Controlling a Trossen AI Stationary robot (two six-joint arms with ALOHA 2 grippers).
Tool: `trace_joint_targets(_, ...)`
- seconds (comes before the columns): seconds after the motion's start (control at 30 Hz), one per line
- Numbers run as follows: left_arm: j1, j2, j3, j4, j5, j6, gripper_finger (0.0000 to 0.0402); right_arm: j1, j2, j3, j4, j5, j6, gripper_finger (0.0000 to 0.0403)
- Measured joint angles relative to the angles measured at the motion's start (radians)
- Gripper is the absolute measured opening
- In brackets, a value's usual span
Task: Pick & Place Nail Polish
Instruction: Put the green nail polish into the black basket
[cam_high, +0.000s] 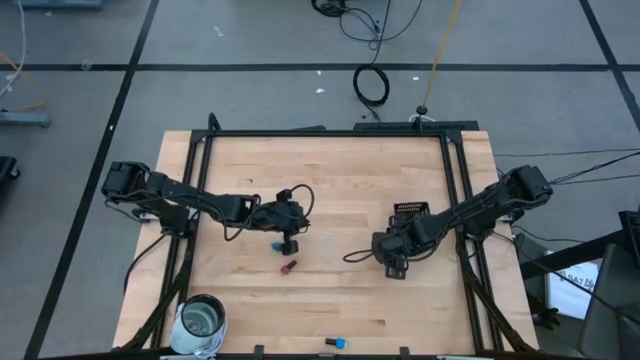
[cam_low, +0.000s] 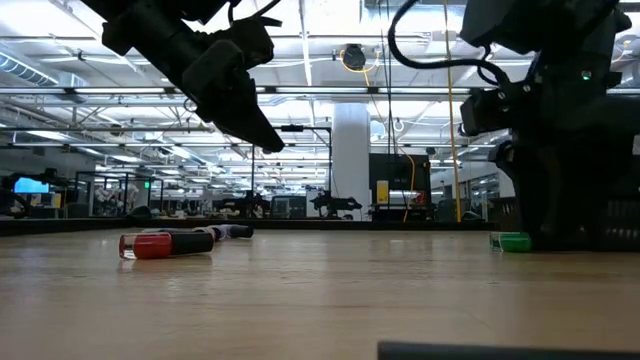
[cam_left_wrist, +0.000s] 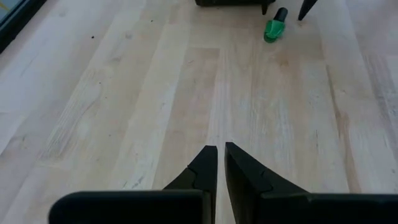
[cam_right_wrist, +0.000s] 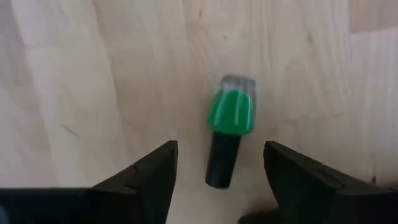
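green bottle (cam_right_wrist: 231, 117) flat, cap toward gripper (cam_right_wrist: 217, 163)

The counter (cam_high: 330, 190) is made of pale, smooth, matt wood with visible grain. A green nail polish bottle (cam_right_wrist: 231, 114) looks glossy, its dark cap matt. The right gripper's fingers (cam_right_wrist: 149, 171) appear as matt black plastic.

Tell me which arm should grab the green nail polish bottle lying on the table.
Right. The right gripper hangs open with its fingers either side of the green nail polish bottle, which lies flat. The left gripper is shut and sees that bottle far across the wood.
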Motion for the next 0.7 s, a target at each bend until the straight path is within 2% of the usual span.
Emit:
trace_joint_targets(0.5,0.0,0.0,0.0,0.0,0.0,0.0,0.0031,-0.001,-0.003,-0.087,0.124,0.004,-0.001,0.0195)
trace_joint_targets(0.7,0.0,0.0,0.0,0.002,-0.001,0.0,0.0031,-0.003,-0.002,-0.088,0.127,0.006,0.001,0.0154)
